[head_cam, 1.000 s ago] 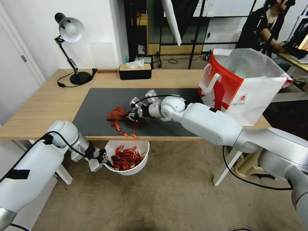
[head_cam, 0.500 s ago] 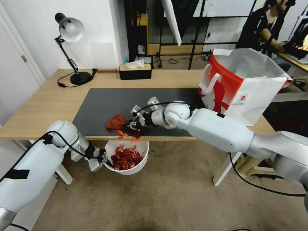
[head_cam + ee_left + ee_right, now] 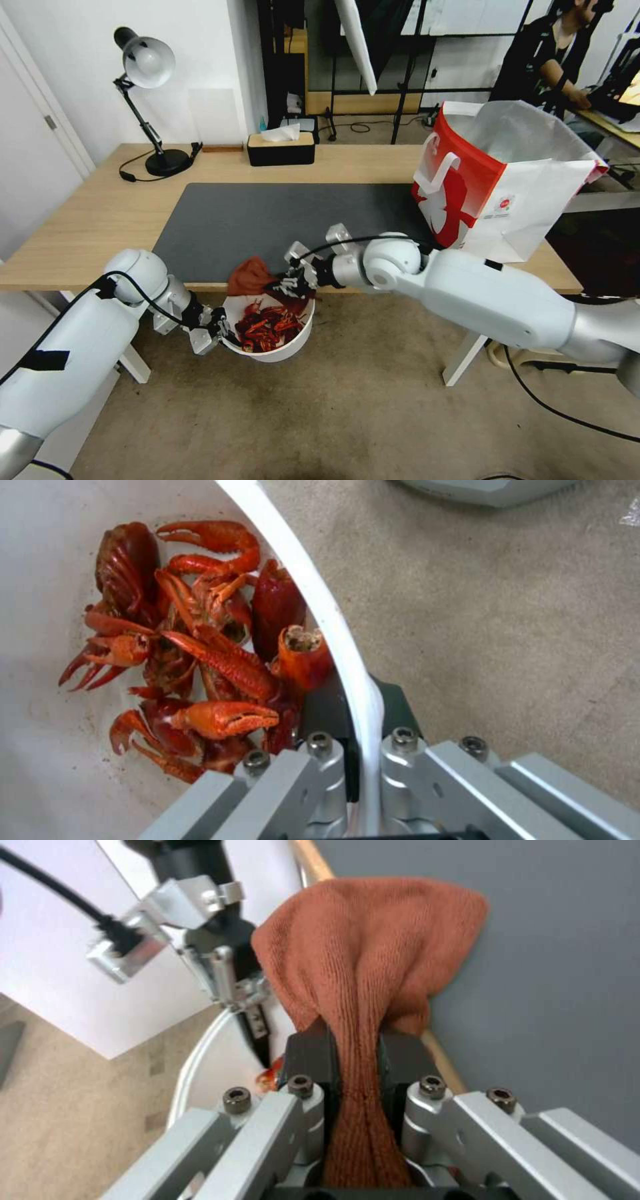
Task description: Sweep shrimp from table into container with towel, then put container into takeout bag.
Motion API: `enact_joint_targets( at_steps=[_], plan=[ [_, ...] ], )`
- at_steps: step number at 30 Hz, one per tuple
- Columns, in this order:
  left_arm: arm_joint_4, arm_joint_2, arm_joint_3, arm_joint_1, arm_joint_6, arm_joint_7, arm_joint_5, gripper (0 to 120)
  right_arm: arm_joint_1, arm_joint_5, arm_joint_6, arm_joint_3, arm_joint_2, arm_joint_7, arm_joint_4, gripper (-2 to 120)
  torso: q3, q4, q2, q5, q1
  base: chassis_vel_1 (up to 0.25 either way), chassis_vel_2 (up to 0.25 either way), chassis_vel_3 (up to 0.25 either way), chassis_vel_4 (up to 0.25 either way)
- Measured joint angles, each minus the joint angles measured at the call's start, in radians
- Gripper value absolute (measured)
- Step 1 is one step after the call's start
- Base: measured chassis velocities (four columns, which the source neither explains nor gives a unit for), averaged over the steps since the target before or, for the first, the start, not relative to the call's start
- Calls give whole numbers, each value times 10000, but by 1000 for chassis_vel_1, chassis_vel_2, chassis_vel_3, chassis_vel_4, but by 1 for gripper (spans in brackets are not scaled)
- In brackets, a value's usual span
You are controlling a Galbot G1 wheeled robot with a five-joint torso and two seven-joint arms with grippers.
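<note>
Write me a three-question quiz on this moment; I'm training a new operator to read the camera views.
1. True or false: the left tool is shut on the container's rim.
2. What does the right tool hold? A) the towel B) a shrimp C) the takeout bag
3. Fill in: the shrimp lie in the container, which hangs just below the near edge of the ____.

Key
1. True: the rim sits pinched between its fingers.
2. A: the rust-red cloth is clamped between its pads, draped over the table's edge.
3. table
</note>
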Motion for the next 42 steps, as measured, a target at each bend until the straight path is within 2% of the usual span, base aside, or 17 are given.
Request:
enact_joint_targets(
  at_steps=[12, 15, 18, 24, 26, 28, 30, 32, 33, 37, 42],
  plan=[
    [-87, -75, -1, 149, 7, 1, 92, 0, -820, 424, 373, 833, -470, -76, 860, 8, 0, 1, 0, -1, 0, 0, 0, 0, 0],
    [-129, -73, -32, 224, 11, 1, 94, 0, -1096, 845, 547, 1097, -562, -74, 992, 8, 0, 2, 0, -2, -1, 0, 0, 0, 0],
    [-169, -71, -74, 302, 14, 2, 94, 0, -1756, 1885, 699, 1736, -675, 226, 1278, 8, 0, 2, 0, -4, 0, 0, 0, 0, 0],
    [-213, -49, -110, 382, 15, 2, 93, 0, -2642, 2383, 993, 2597, -757, 570, 1577, 8, 0, 0, 0, -1, -1, 0, 0, 0, 0],
    [-273, -57, -117, 451, 17, 2, 92, 0, -3127, 2467, 1403, 3236, -782, 998, 1815, 8, 1, 1, 0, -2, -1, 0, 0, 0, 0],
    [-290, -61, -118, 468, 18, 2, 93, 0, -3215, 2474, 1548, 3350, -790, 1117, 1851, 8, 1, 1, 0, -2, -1, 0, 0, 0, 0],
    [-337, -73, -123, 521, 19, 2, 94, 0, -3531, 2472, 2228, 3822, -843, 1593, 1933, 8, 1, 1, 0, -3, -1, 0, 0, 0, 0],
    [-354, -78, -124, 540, 19, 2, 94, 0, -3635, 2456, 2422, 4003, -846, 1805, 1954, 8, 1, 0, 0, -3, -1, 0, 0, 0, 0],
    [-402, -85, -129, 578, 19, 2, 95, 0, -3818, 2414, 2703, 4326, -853, 2317, 2008, 8, 1, 1, 0, -1, -1, 0, 0, 0, 0],
    [-557, -91, -131, 669, 19, 2, 93, 0, -4250, 2283, 2946, 5177, -1039, 3003, 2119, 8, 1, 2, 0, -2, -1, 0, 0, 0, 0],
    [-671, -97, -52, 674, 19, 2, 81, 0, -4886, 1964, 2979, 6048, -1446, 3285, 2198, 8, 1, 6, 0, 0, 0, 0, 0, 0, 0]
  ],
)
